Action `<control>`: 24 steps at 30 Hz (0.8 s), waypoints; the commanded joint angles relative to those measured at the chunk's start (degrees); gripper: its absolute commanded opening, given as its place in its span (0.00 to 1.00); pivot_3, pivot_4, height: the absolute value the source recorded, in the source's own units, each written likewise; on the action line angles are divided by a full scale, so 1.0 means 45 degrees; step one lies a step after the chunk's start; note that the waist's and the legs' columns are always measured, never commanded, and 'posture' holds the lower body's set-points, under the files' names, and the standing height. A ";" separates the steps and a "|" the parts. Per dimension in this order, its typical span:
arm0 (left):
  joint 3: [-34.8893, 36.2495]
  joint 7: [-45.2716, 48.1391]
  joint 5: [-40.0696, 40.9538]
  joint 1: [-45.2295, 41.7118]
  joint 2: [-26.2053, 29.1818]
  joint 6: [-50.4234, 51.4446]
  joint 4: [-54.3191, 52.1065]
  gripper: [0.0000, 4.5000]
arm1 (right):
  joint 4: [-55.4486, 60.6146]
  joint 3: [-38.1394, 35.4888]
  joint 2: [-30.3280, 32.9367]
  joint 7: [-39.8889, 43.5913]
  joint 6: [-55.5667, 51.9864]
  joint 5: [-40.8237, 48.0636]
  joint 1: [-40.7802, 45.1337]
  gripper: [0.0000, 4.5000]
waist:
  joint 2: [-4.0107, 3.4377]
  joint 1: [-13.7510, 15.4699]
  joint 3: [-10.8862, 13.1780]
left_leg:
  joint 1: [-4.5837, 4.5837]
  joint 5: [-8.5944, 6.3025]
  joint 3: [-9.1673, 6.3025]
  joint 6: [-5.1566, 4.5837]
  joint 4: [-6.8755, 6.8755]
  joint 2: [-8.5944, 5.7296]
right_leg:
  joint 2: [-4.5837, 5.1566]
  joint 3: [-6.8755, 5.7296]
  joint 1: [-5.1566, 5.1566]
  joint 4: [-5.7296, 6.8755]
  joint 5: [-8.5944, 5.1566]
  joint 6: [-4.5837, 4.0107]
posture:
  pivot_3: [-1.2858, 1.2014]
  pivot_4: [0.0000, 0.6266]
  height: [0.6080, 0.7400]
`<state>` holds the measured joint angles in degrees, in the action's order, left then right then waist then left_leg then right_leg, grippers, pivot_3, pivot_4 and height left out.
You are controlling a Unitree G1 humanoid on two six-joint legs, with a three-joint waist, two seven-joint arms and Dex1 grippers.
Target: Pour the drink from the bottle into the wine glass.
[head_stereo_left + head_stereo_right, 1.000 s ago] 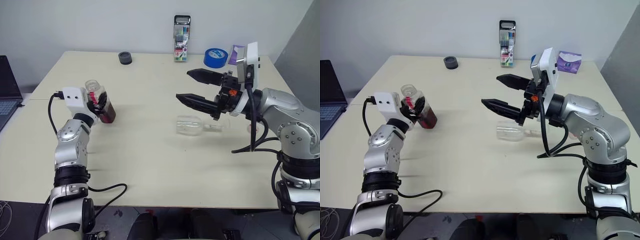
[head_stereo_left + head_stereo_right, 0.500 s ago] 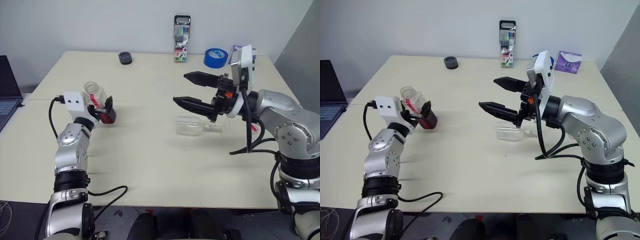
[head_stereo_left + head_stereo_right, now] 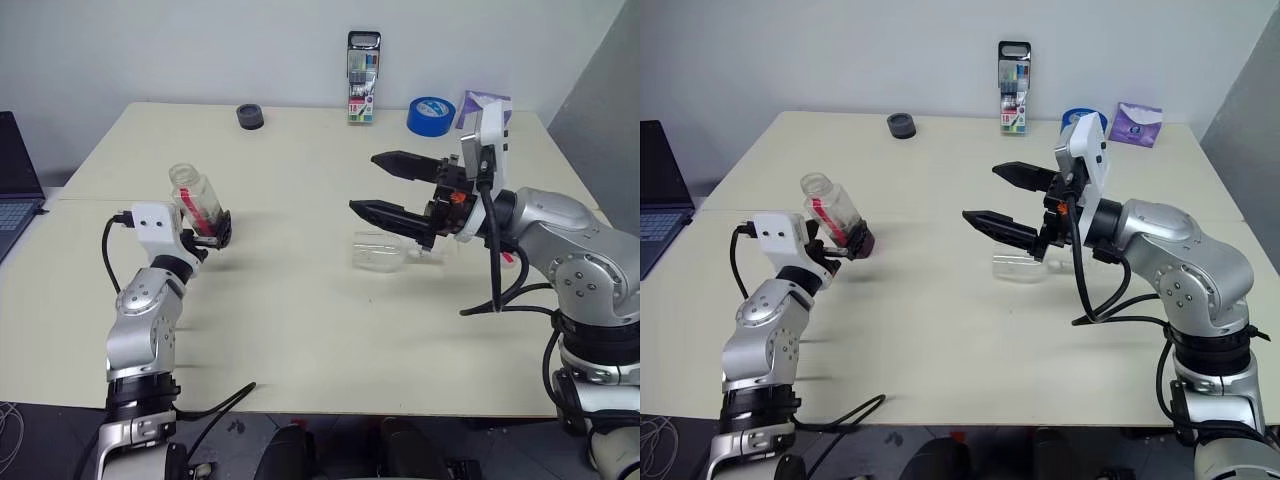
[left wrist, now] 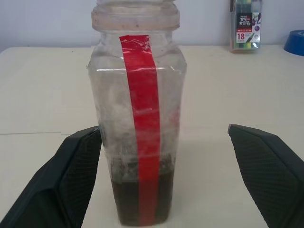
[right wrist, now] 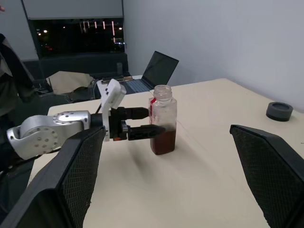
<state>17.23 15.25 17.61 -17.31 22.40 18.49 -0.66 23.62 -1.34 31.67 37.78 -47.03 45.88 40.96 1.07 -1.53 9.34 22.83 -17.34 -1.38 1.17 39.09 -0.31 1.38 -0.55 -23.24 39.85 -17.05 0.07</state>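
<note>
While standing upright on table (image 3: 300, 300), bottle (image 3: 198, 207) between spread left gripper (image 4: 166, 180) fingers; wine glass (image 3: 385, 251) lying sideways under wide-open right gripper (image 3: 385, 185).

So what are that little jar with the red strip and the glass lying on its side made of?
The bottle looks like clear plastic: cloudy, scuffed walls, glossy red strip, dark drink at the bottom. The wine glass, on its side, is clear and smooth, probably glass, though clear plastic can't be ruled out.
</note>
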 commanded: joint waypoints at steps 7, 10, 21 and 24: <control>0.0109 -0.0289 0.0730 0.2599 0.0087 0.2380 -0.4612 1.00 | 0.1207 -0.1170 0.1145 -0.0307 -0.0320 0.0292 -0.1196 1.00 | 0.0010 0.0020 -0.0006 | 0.0001 -0.0006 -0.0001 -0.0009 -0.0003 0.0001 | 0.0000 0.0002 0.0004 -0.0007 0.0000 0.0000 | 0.52 0.24 1.00; -0.0777 0.0835 0.0651 0.3086 0.1008 0.2786 -0.5619 1.00 | 0.1134 -0.0607 0.2288 0.0000 0.0286 -0.1164 -0.1654 1.00 | 0.0010 0.0025 -0.0006 | -0.0006 -0.0008 0.0000 -0.0014 -0.0002 0.0000 | 0.0000 0.0004 0.0005 0.0007 0.0000 0.0000 | 0.52 0.24 1.00; -0.2488 0.5405 0.3303 0.1691 0.2969 0.3524 -0.6844 1.00 | -0.1669 0.3339 0.5803 0.1315 0.6372 -0.9660 -0.3244 1.00 | 0.0008 -0.0030 -0.0005 | -0.0028 0.0020 0.0025 0.0034 -0.0005 0.0001 | -0.0008 0.0022 0.0017 0.0002 -0.0002 0.0001 | 0.52 0.24 1.00; -0.2671 0.5827 0.3469 0.1394 0.3132 0.3574 -0.6760 1.00 | -0.1889 0.3668 0.5556 0.1614 0.6565 -1.0423 -0.2912 1.00 | 0.0009 -0.0039 -0.0005 | -0.0040 0.0020 0.0024 0.0035 -0.0005 0.0012 | -0.0020 0.0024 0.0018 0.0011 -0.0003 0.0001 | 0.52 0.24 1.00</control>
<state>5.29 40.21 32.03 -9.94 35.77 34.77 -29.19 14.34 15.03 57.05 44.21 -18.95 1.19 25.72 1.11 -1.71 9.32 22.64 -17.25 -1.28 1.32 39.06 -0.26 1.29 -0.44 -23.16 39.90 -17.06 0.08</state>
